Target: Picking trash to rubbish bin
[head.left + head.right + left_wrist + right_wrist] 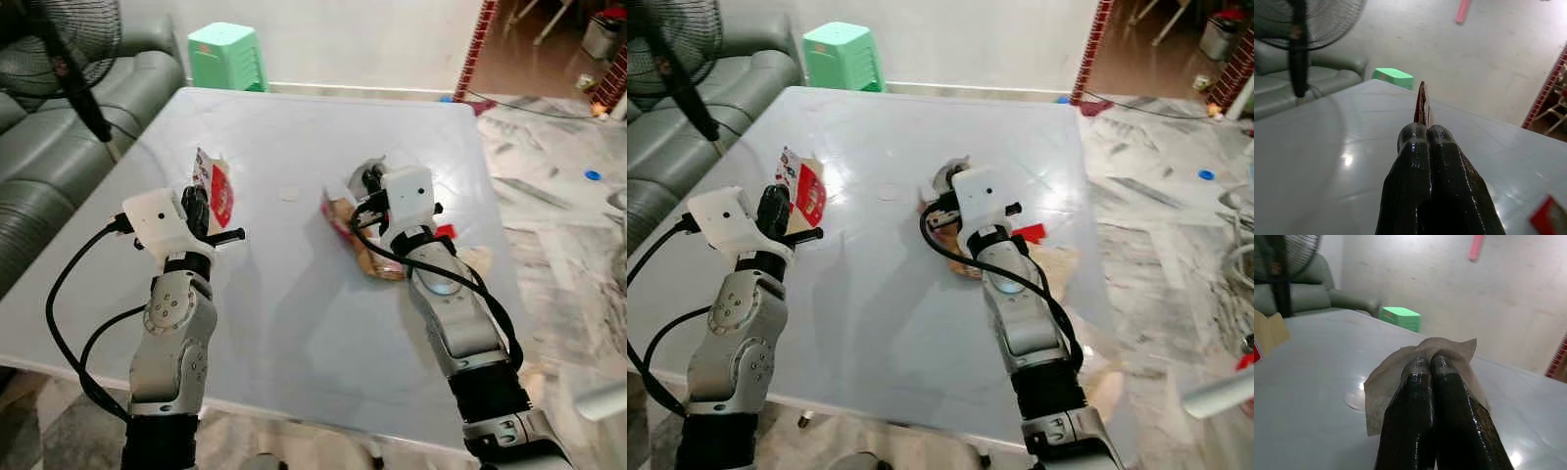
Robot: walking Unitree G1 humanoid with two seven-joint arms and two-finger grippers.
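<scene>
Wrapper (214, 186) pinched in left claw (1425, 134); tissue (1400, 377) in right claw (1431, 363).

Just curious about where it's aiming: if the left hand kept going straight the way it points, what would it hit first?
Probably nothing on the table. The left hand, shut on a red wrapper, points over the bare white table toward the green stool; depth is unclear.

Bare white table (294, 323) lies between both arms. A fan (73, 49) and sofa (39, 147) crowd its left edge.
</scene>
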